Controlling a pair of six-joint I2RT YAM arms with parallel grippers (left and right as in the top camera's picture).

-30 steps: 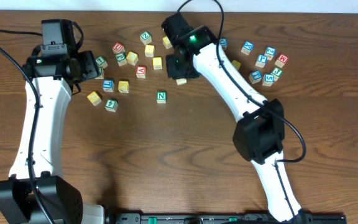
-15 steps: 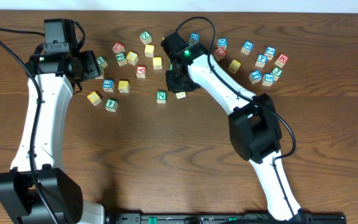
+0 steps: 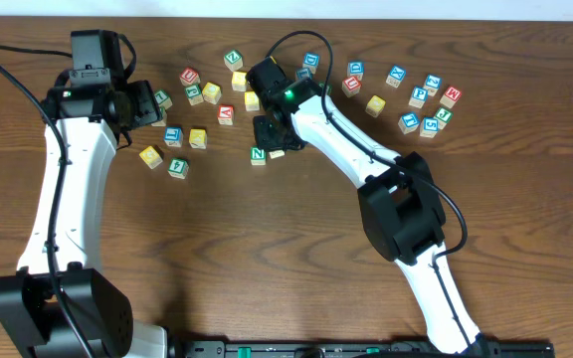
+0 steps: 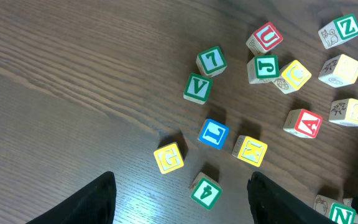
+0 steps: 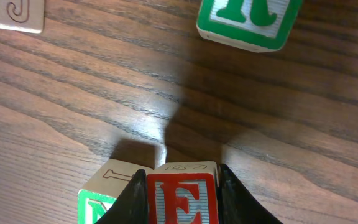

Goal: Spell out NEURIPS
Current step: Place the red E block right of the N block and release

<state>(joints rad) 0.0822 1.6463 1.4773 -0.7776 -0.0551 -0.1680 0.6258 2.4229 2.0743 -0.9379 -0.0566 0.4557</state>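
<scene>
My right gripper is shut on the red E cube, which sits low over the wood. Its left finger is right against the green N cube. From overhead, the E cube sits just right of the N cube, under my right gripper. A green R cube lies further ahead in the right wrist view. A red cube lies at the far right. My left gripper hangs open over the left cluster, nothing between its fingers.
Loose cubes lie scattered along the back: a left cluster with a red U cube, green V cube and yellow cubes, and a right group. A pale J cube lies near the right gripper. Cables trail at the back.
My right gripper carried the E cube left and toward the front, bringing it down beside the N cube. The left arm has barely shifted.
</scene>
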